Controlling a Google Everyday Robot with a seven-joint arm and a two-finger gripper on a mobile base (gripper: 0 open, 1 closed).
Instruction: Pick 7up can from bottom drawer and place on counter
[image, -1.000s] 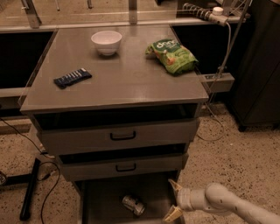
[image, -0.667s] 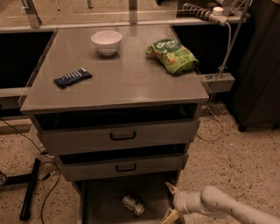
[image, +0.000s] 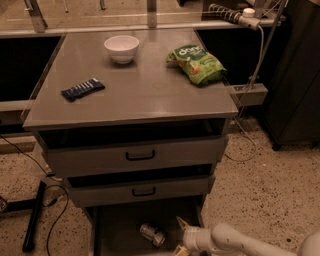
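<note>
The tool (image: 179, 236), a pale two-fingered claw on a cream-coloured arm (image: 235, 242), has slid left since a second ago and now sits deeper in the lowest grey metal drawer (image: 115, 230). Its fingers are spread, one pointing up and left, the other low near the bottom edge of the view, and they pinch nothing. The small silvery soda can with green patches (image: 152, 234) lies on its side on the drawer's dark floor, where it lay before. It is just left of the tool and not touching it.

The arm comes in from the lower right, over the drawer's right side. Left of the can the dark floor is bare up to the left wall. The middle drawer (image: 140, 191) and the top drawer (image: 135, 156), both with black handles, stand slightly open above.

The broad grey table (image: 145, 105) carries a white bowl (image: 121, 48) at the back, a green crinkly snack bag (image: 196, 63) at the back right, and a dark blue flat packet (image: 83, 89) on the left. These are well apart, as before, with bare top between them and along the front edge. The speckled stone floor (image: 260, 190) surrounds the cabinet, and a black stand (image: 34, 215) lies on it at the left.
</note>
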